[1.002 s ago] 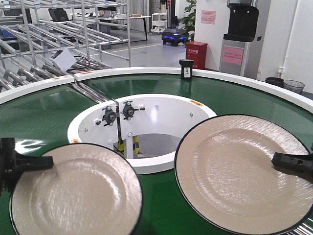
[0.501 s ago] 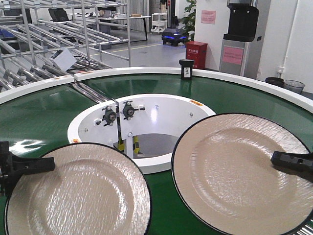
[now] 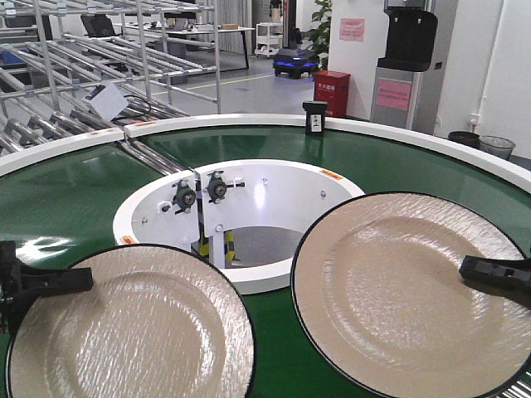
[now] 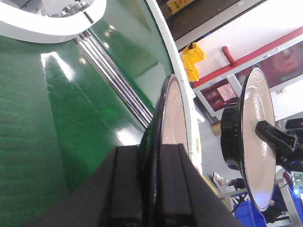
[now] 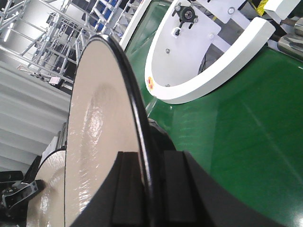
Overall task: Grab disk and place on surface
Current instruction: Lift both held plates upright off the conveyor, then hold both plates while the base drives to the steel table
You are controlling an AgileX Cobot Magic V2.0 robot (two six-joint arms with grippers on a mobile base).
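Two beige disks with black rims hang over the green conveyor belt (image 3: 75, 199). My left gripper (image 3: 83, 278) is shut on the left edge of the left disk (image 3: 133, 332). In the left wrist view its jaws (image 4: 151, 156) pinch that disk's rim (image 4: 173, 113). My right gripper (image 3: 469, 269) is shut on the right edge of the right disk (image 3: 398, 290). The right wrist view shows this gripper (image 5: 151, 165) clamped over the rim of its disk (image 5: 99, 118). The dark grey surface with tape lines is out of view.
A white inner ring (image 3: 274, 178) with a bracket and rollers sits between the disks, behind them. A small black box (image 3: 315, 116) stands on the belt's far white rim. Metal racks (image 3: 83, 50) fill the back left.
Both disks have come a little nearer to the camera and shifted slightly left. Over the last half second they have hardly moved. Both grips are unchanged.
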